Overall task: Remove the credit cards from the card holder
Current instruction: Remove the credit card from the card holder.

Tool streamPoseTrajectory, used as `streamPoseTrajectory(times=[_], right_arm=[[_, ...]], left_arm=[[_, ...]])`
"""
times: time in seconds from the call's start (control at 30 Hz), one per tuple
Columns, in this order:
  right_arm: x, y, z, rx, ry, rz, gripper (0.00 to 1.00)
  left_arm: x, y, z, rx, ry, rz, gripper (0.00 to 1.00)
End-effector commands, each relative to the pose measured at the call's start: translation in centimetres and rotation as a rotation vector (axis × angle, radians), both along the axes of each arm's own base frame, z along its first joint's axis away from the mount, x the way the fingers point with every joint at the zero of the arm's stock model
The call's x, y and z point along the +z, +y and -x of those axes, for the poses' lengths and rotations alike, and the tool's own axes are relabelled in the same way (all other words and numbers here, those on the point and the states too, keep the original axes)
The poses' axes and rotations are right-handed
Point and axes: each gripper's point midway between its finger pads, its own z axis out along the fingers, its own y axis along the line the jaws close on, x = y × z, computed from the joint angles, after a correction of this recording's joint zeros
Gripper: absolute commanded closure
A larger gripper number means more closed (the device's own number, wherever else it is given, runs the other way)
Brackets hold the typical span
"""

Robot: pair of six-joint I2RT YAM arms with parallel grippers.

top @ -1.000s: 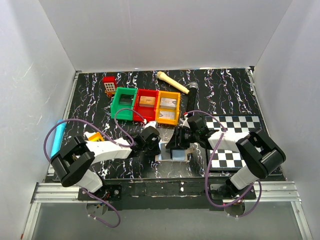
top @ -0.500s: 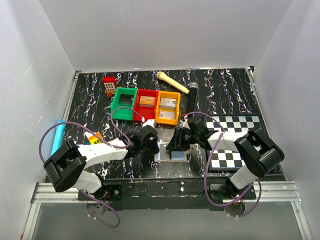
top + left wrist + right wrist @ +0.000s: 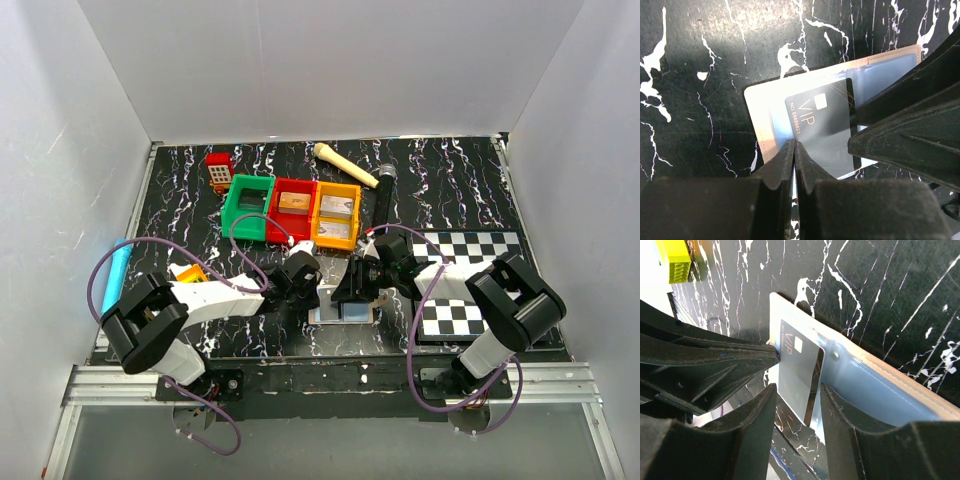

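Note:
The card holder point(image 3: 347, 312) lies open on the table between my grippers, with a cream rim point(image 3: 760, 115) and a pale blue inside point(image 3: 875, 385). One credit card point(image 3: 822, 122), grey and glossy with "VIP" print, sticks out of it, tilted up point(image 3: 800, 370). My left gripper point(image 3: 795, 146) is shut, with the card's near corner at its tips; it also shows in the top view point(image 3: 313, 290). My right gripper point(image 3: 797, 390) is open. Its fingers point(image 3: 752, 430) stand on either side of the card's free end, over the holder, and it appears in the top view point(image 3: 348, 288).
Green point(image 3: 247, 205), red point(image 3: 292, 208) and orange point(image 3: 337, 213) bins stand in a row behind the holder. A checkered board point(image 3: 480, 250) lies at the right. A cream stick point(image 3: 343, 165), a black cylinder point(image 3: 384, 195), a red toy point(image 3: 218, 170), a yellow block point(image 3: 190, 273) and a blue bar point(image 3: 117, 272) lie around.
Both grippers stay at the holder. The right gripper has edged slightly left toward the left one, and the left arm's elbow swung out and came back.

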Motion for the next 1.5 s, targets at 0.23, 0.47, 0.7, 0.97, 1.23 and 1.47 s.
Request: streamPoseTrajectory(times=[0.23,0.47,0.7,0.97,1.23,1.47], right_arm=[[0.3,0.5,0.2,0.022,-0.002,-0.045,0.53],[1.2,0.8,0.2,0.024,-0.016,-0.085,0.54],[2.0,1.5,0.5,0.051,-0.011,-0.156,0.55],[3.1,2.2,0.5,0.064,-0.02,-0.223,0.55],[2.8,2.4,0.7,0.078,-0.003,-0.228,0.55],[2.6,2.7,0.7,0.091,0.02,-0.233,0.55]], left_arm=[[0.1,-0.4,-0.6,0.005,-0.012,0.004,1.0],[-0.3,-0.4,-0.4,0.005,0.002,0.007,1.0],[-0.6,-0.4,-0.2,0.003,0.009,0.009,1.0],[-0.8,-0.4,0.0,0.005,0.016,0.017,1.0],[-0.9,-0.5,0.2,-0.003,0.023,0.026,1.0],[-0.9,-0.7,0.4,-0.014,0.022,0.047,1.0]])
